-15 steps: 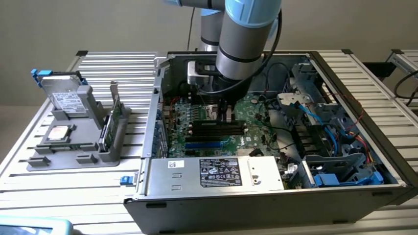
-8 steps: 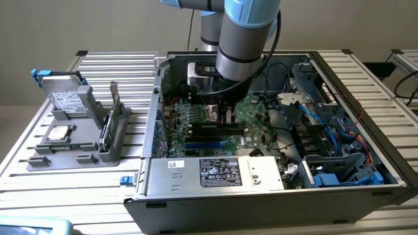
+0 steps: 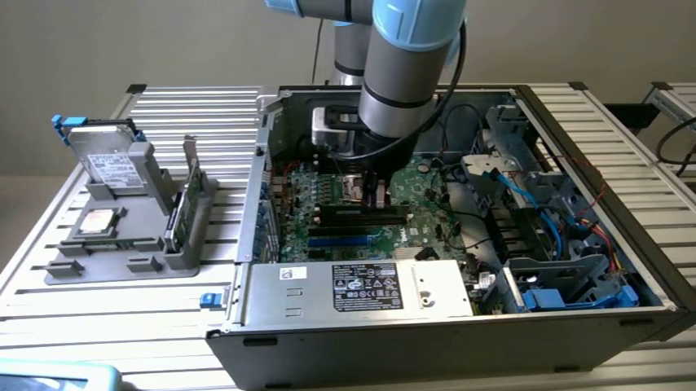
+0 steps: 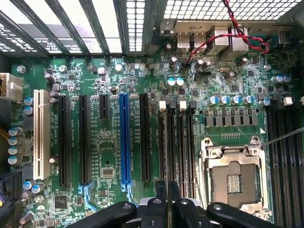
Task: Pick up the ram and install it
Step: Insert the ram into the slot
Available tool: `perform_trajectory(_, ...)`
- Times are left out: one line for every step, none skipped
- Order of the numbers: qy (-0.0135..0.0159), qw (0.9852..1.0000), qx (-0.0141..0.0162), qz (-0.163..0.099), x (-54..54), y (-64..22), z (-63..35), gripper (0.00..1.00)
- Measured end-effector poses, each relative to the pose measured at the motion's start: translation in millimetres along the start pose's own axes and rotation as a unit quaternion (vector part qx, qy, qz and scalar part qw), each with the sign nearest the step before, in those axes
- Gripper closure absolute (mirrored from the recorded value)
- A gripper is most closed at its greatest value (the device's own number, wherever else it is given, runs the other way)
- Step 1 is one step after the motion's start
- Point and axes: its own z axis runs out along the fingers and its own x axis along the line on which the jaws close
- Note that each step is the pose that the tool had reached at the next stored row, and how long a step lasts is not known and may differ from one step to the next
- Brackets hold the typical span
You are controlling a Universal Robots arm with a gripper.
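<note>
The ram [image 4: 167, 185] sits clamped between the gripper's [image 4: 167, 194] closed fingers. It shows edge-on as a thin dark strip, standing on its long edge, and seems to hang straight beneath the gripper. Its chips and label can't be made out.

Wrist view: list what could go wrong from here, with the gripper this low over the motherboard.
1. The shut gripper hangs just above the memory slots; if it is off their line, a downward push could stress the motherboard.
2. The open CPU socket lies right beside those slots; a sideways drift might bend its exposed contacts.
</note>
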Motion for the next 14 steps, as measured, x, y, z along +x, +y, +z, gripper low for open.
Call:
perform_trajectory(-0.0001,1.0,0.0003,0.0,0.0,0.2,0.2,0.87)
perform_trajectory(-0.0002,1.0,0.0006,0.0,0.0,0.3,0.5,0.87)
perform_trajectory(-0.0002,1.0,0.0008,0.0,0.0,0.3,0.7,0.87)
perform_trajectory(-0.0001,1.0,0.0009,0.0,0.1,0.2,0.8,0.87)
perform_trajectory(-0.0002,1.0,0.0012,0.0,0.1,0.3,1.1,0.87)
perform_trajectory(-0.0001,1.0,0.0014,0.0,0.1,0.3,1.3,0.87)
perform_trajectory(-0.0002,1.0,0.0016,0.0,0.1,0.3,1.5,0.87)
perform_trajectory(-0.0002,1.0,0.0019,0.0,0.1,0.3,1.8,0.87)
perform_trajectory(-0.0002,1.0,0.0022,0.0,0.1,0.3,2.0,0.87)
perform_trajectory(-0.0002,1.0,0.0024,0.0,0.1,0.4,2.2,0.87)
perform_trajectory(-0.0001,1.0,0.0025,0.0,0.1,0.5,2.2,0.87)
perform_trajectory(-0.0001,1.0,0.0026,0.0,0.1,0.6,2.3,0.87)
perform_trajectory(-0.0002,1.0,0.0027,0.0,0.1,0.7,2.4,0.87)
perform_trajectory(-0.0002,1.0,0.0027,0.0,0.0,0.8,2.5,0.87)
